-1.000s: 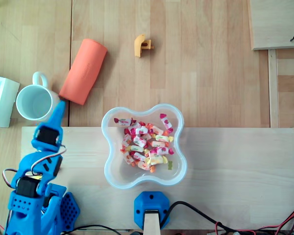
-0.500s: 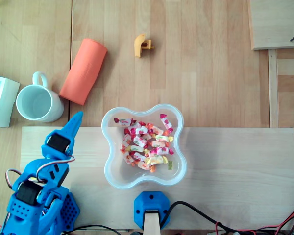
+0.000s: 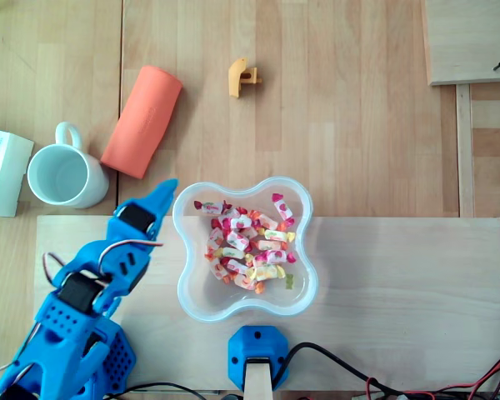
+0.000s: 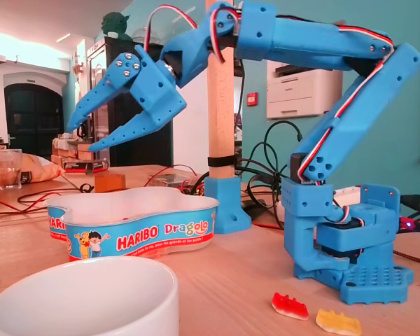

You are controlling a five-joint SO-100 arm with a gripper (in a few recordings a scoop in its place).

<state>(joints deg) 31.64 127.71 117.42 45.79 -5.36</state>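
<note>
My blue gripper hangs open in the fixed view, with nothing between its fingers, above the near end of the candy bowl. From overhead, the gripper points up and to the right, and its tip reaches the upper left rim of the translucent bowl. Several wrapped candies fill the bowl. A white mug stands to the gripper's left, empty.
An orange cylinder lies above the mug, with a small yellow piece further back. A blue base with a wooden post stands below the bowl. Two gummy bears lie by the arm's base. A white box sits at the left edge.
The arm has swung right, carrying the gripper from beside the mug to the bowl's left rim.
</note>
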